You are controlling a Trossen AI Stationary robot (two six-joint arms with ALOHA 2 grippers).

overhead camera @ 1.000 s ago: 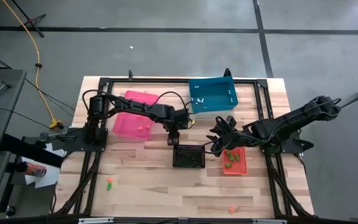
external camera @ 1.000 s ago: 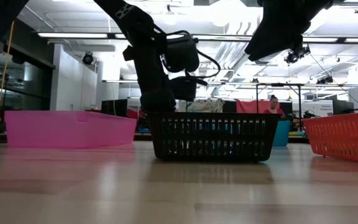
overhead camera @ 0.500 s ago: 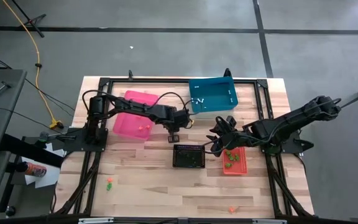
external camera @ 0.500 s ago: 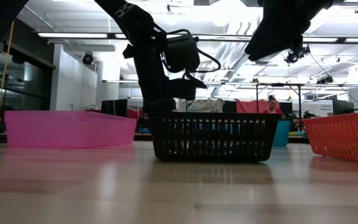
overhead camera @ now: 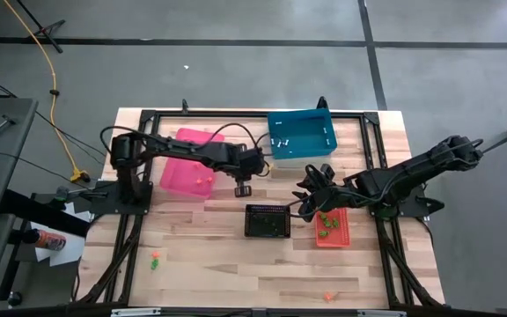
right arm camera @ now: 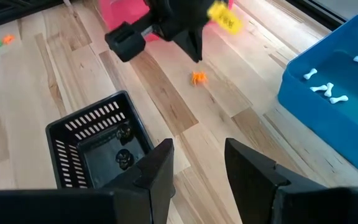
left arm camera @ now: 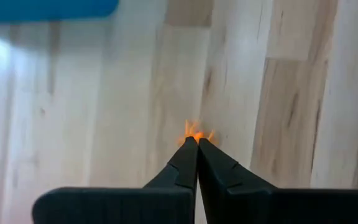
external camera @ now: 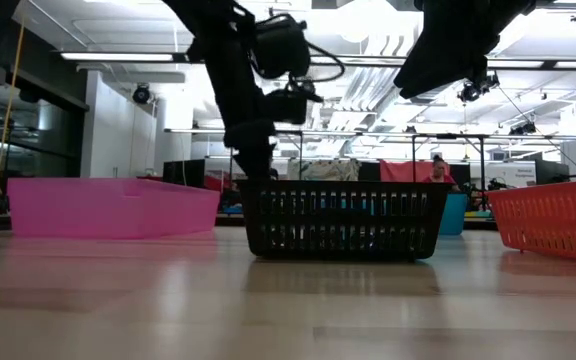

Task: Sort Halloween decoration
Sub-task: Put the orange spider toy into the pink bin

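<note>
My left claw (left arm camera: 197, 140) has snapped shut in the last second; it was partly open a moment ago and hung closer to the black basket (overhead camera: 267, 208). It has also lifted and pulled back from that basket toward the pink bin (overhead camera: 181, 179). As far as I can see, the jaws meet on nothing. An orange trinket (right arm camera: 197, 77) sits just past the fingertips in the wrist view, but from my other arm's camera it lies on the bare wood directly beneath the tips, apart from them. I read that as a missed or lost pinch, so this orange piece is not yet sorted.

The left arm reaches in across the pink bin, wrist bent so the fingers point steeply down at the table. The blue bin (overhead camera: 302, 145) with white pieces (right arm camera: 325, 87) is near, on the far side of the claw.

Beyond the basket, my right gripper (overhead camera: 306, 204) hovers by the red bin (overhead camera: 341, 232), fingers parted and empty. Green pieces (overhead camera: 326, 222) lie in that bin. Stray trinkets (overhead camera: 155, 259) lie well away, toward the table's near edge.
</note>
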